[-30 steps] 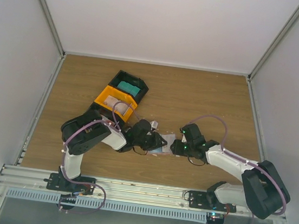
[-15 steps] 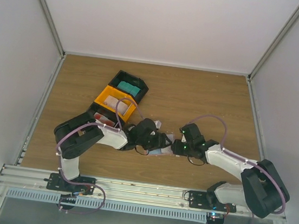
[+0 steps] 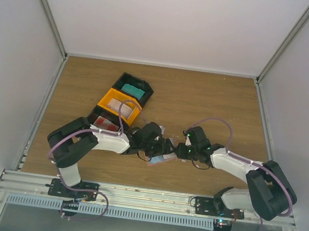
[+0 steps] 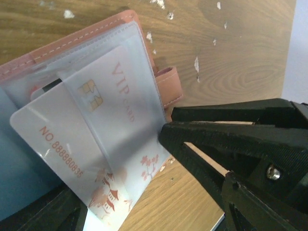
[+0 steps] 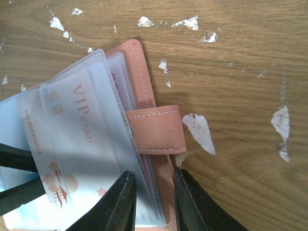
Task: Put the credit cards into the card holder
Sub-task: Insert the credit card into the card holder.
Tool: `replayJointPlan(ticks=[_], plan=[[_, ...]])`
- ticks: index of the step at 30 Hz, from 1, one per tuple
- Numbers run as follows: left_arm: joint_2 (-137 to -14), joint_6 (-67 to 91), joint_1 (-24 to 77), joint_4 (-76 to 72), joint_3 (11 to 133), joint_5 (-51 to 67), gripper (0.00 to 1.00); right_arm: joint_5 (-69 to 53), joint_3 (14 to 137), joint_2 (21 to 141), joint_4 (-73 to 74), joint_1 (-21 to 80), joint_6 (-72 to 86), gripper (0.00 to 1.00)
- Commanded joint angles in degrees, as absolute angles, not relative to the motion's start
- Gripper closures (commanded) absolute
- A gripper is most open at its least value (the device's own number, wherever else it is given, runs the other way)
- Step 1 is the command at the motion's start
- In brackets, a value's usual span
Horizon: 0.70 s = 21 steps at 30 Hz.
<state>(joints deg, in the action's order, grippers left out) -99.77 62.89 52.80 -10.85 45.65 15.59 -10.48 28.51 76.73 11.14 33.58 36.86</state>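
The salmon-pink card holder lies open on the table between my two grippers, its clear sleeves fanned out. A pale VIP credit card sits partly inside one sleeve, its lower end sticking out. My left gripper is open, its fingers wide apart on either side of that card's lower corner. My right gripper is partly open around the card holder's edge, just below the strap. From above, the card holder shows between the left gripper and the right gripper. A teal credit card and a red one lie in bins.
An orange bin stands between two black bins at the back left, close behind my left arm. Small white scraps dot the wood around the holder. Grey walls close off the table on three sides.
My left gripper has opened wide and let go of the pale card, which stays in the sleeve. Its elbow has swung left. My right jaws have narrowed on the holder.
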Motion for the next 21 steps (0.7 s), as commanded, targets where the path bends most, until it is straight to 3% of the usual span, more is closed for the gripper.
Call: replayJointPlan(ticks=[1, 4, 9, 21], plan=[[-97.28, 62.44, 53.43, -2.33, 45.25, 14.04, 0.23, -12.20, 26.19, 79.19, 15.52, 34.34, 36.21, 0.76], [-95.29, 63.48, 53.35, -0.59, 44.33, 13.25, 0.24, -12.64, 26.04, 79.19, 15.00, 34.27, 36.21, 0.76], [-91.85, 63.91, 53.33, 3.03, 43.07, 8.54, 0.49, -13.25, 25.93, 79.39, 14.28, 34.21, 36.21, 0.76], [-96.84, 61.16, 53.35, 3.08, 46.14, 8.80, 0.72, -14.09, 26.63, 78.46, 13.91, 34.31, 35.26, 0.67]])
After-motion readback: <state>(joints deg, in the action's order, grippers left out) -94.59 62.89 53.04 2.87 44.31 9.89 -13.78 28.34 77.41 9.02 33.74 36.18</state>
